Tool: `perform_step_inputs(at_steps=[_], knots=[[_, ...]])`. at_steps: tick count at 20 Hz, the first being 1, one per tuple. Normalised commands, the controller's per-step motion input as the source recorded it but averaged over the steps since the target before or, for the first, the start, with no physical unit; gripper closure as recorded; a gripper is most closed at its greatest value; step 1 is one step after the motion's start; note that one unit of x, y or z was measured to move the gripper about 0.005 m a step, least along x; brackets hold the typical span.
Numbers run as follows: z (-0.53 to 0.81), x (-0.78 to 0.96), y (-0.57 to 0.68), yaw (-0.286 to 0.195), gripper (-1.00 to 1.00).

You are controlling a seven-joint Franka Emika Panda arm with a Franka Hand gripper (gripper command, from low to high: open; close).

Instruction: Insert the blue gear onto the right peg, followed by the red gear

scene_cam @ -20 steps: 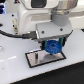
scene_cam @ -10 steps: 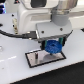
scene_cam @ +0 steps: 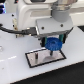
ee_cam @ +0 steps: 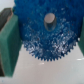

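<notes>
Well, no writing is legible anywhere. My gripper (scene_cam: 53,45) is clamped on the wide, flat, bright-blue plastic gear (ee_cam: 46,36), whose toothed rim presses against both green finger pads (ee_cam: 10,47). I hold it above the grey, black-rimmed rectangular plate (scene_cam: 41,58).

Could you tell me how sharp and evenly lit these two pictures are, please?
In the exterior view, everything is coarse and soft; the blue gear under the end effector has smeared teeth, the white table is washed out, and a faint shadow falls on the grey plate. In the wrist view, the gear fills the frame with blurred, speckled teeth, the green pads are soft, and the background glares white.
</notes>
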Motion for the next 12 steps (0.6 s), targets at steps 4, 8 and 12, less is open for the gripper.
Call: perform_step_inputs(at_steps=[4,8,12], knots=[[-0.08,0.26,-0.08,0.000,1.00],[-0.14,0.20,-0.08,0.000,1.00],[0.08,0.22,-0.01,0.000,1.00]])
